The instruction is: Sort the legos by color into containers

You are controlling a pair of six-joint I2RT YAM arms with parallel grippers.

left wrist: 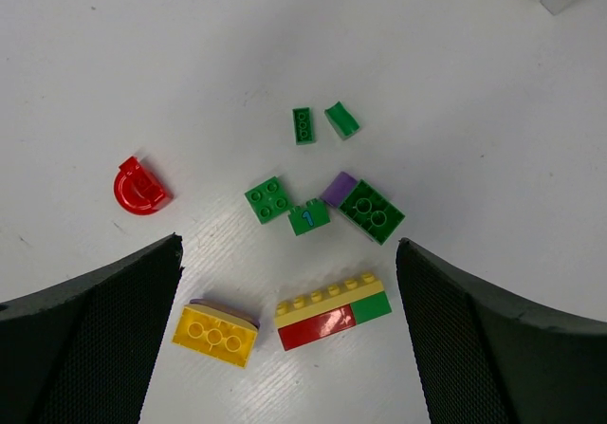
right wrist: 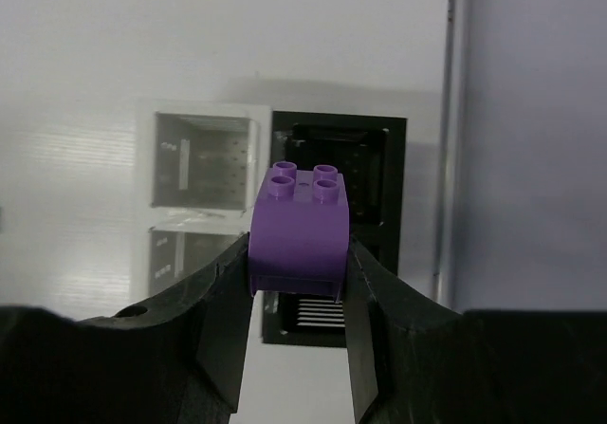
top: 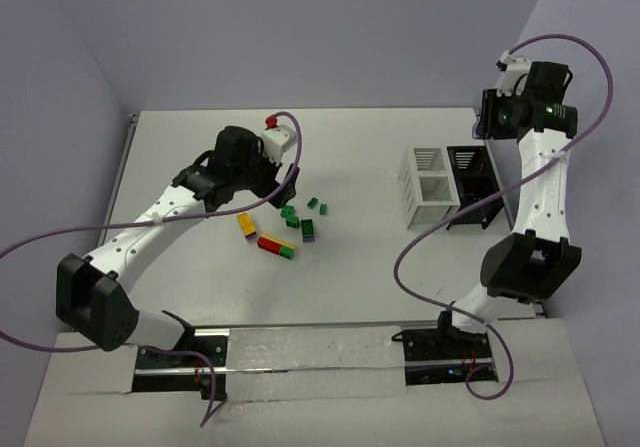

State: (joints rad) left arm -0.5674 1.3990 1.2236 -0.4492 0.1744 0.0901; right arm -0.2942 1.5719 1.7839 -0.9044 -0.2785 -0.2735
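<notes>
Over the black tray [right wrist: 396, 196] edge adjoining the white box [right wrist: 142, 158], the right gripper [right wrist: 298, 277] clamps a purple brick [right wrist: 299, 220] — tray compartments lie just beside the fingers [right wrist: 368, 305].

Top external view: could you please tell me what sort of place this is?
Likely a robotics lab bench: two arms bolted to a white table, bare walls, loose legos, a white box and black tray.

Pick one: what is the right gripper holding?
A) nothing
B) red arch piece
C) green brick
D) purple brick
D: in the right wrist view, the right gripper is clamped on a purple brick with four studs on top.
</notes>
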